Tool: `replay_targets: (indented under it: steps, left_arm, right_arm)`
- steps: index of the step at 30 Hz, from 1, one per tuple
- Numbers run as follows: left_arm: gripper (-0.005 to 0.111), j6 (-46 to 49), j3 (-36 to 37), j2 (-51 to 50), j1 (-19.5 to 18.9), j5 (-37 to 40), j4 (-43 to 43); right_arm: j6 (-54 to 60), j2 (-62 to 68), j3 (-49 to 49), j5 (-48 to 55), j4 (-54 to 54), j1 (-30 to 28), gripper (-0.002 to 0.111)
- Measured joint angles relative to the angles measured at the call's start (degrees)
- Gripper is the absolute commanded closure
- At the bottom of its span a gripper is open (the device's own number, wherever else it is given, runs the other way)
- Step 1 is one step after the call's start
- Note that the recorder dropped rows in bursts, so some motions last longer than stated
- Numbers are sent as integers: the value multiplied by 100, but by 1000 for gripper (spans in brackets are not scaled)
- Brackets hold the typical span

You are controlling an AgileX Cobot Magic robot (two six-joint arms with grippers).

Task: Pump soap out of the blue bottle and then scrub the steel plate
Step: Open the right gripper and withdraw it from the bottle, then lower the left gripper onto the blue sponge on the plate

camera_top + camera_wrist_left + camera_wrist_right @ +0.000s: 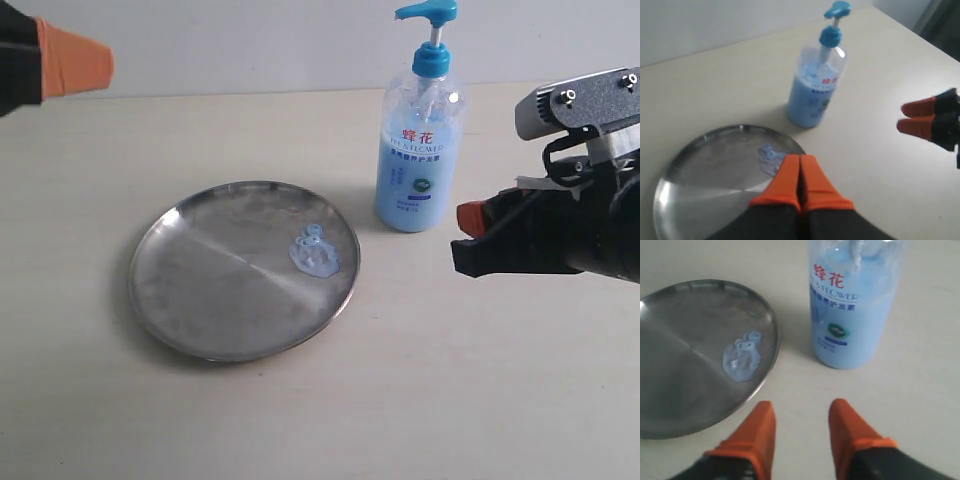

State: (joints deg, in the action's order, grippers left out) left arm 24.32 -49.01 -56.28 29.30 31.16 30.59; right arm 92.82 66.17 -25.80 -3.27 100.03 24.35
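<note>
The round shallow stainless steel plate (170, 250) sits flat on the pale bench (480, 400). The only thing in it is a glossy pale blue blob of soap (313, 252), kinda lumpy, with a couple of little rings on top. The blob lies on the plate's floor, fully inside the rim, on the side facing the bottle. The rest of the plate is dull grey metal with a faint straight line across it.

The tall clear plastic blue bottle (418, 170) stands upright on the bench just beside the plate, close but not touching. It's got light blue liquid in it up to roughly the shoulder, and the bit under the collar looks clear. There are red characters on the label. The bright blue pump head sits up on its white stem, with the spout pointing over toward the plate's side.

The orange-tipped left fingers (790, 185) are pressed tight together with nothing between them. They're up in the left corner of the exterior view, touching nothing.

The orange-tipped right fingers (762, 432) are parted, with plain bench showing through the gap, so they're not holding anything. They point at the strip of bench between plate and bottle, near the bottle but clear of it.
</note>
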Motion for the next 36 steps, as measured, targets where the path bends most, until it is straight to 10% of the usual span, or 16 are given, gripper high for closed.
replay_targets:
  steps: [3, 19, 36]
  left_arm:
    - [107, 813, 160, -119, 0, 140, 805]
    - [107, 2836, 155, -2285, 0, 430, 2759]
    - [107, 3057, -1326, -4357, 0, 786, 2487]
  right_arm:
    - [0, 0, 0, 291, 0, 0, 109]
    - [314, -29, 0, 563, 0, 0, 108]
    - [556, -29, -10, 7, -107, 0, 108]
